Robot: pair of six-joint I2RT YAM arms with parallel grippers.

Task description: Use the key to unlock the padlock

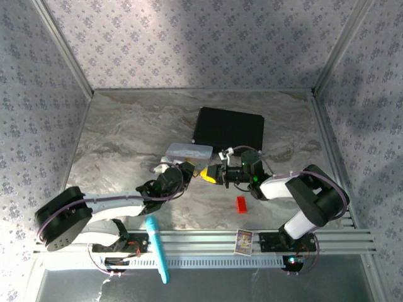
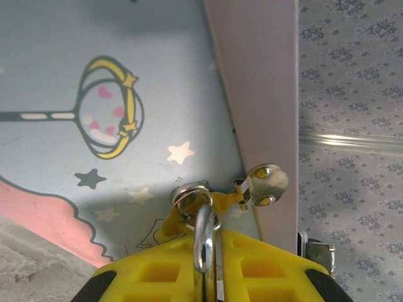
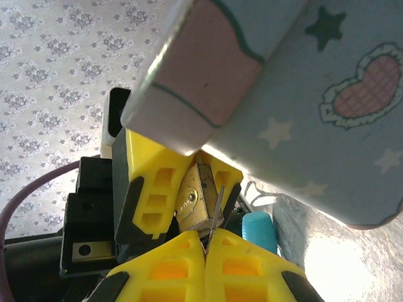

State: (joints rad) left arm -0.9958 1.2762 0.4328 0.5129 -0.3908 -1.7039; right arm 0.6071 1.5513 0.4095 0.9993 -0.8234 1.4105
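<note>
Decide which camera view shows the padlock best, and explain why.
Right wrist view: the padlock shows its brass body, clamped in the left hand. The left wrist view catches its silvery shackle at the tin's ring; from the top external view it is too small to make out.

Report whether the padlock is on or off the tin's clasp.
On: the padlock shackle threads the clasp ring at the tin edge.
</note>
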